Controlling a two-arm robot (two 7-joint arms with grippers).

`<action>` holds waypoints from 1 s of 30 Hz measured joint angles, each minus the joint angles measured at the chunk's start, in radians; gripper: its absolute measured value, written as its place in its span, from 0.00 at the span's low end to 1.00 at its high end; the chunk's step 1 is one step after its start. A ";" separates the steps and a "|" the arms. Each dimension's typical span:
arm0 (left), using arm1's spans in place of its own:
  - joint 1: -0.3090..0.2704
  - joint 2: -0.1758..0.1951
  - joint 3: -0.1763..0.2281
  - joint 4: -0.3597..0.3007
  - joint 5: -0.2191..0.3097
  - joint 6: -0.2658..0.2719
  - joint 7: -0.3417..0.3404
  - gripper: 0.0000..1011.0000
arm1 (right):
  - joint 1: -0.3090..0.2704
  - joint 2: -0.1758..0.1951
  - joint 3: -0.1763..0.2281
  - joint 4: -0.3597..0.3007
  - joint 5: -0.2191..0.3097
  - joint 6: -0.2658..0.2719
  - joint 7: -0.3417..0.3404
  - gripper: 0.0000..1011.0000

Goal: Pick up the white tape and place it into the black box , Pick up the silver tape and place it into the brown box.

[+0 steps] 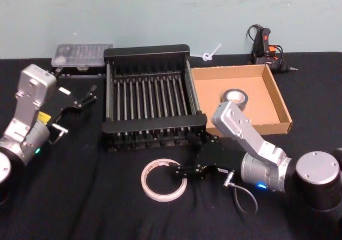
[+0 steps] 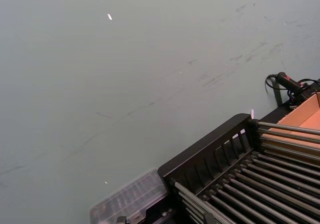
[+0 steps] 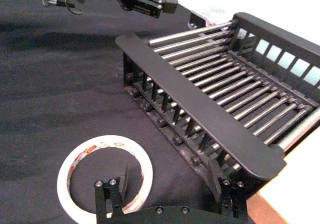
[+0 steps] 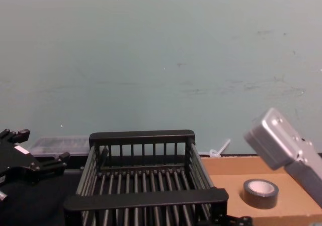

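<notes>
White tape [image 1: 163,180] is lying flat on the black cloth just ahead of my right gripper [image 1: 180,171], whose wide-open, empty jaws are straddling its near rim, so I'm worrying a shallow closure will skid the thin ring away.

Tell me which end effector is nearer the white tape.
Right. The right end effector is open at the white tape's right rim; the left end effector is far off, left of the black box.
</notes>
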 joint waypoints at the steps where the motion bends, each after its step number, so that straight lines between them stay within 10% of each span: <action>1: 0.000 0.000 0.000 0.000 0.000 0.000 0.000 0.99 | 0.003 -0.003 -0.004 0.003 -0.003 0.006 0.000 0.99; 30: 0.000 0.000 0.000 0.000 0.000 0.000 0.000 0.99 | 0.028 -0.021 -0.050 0.023 -0.026 0.065 0.012 0.99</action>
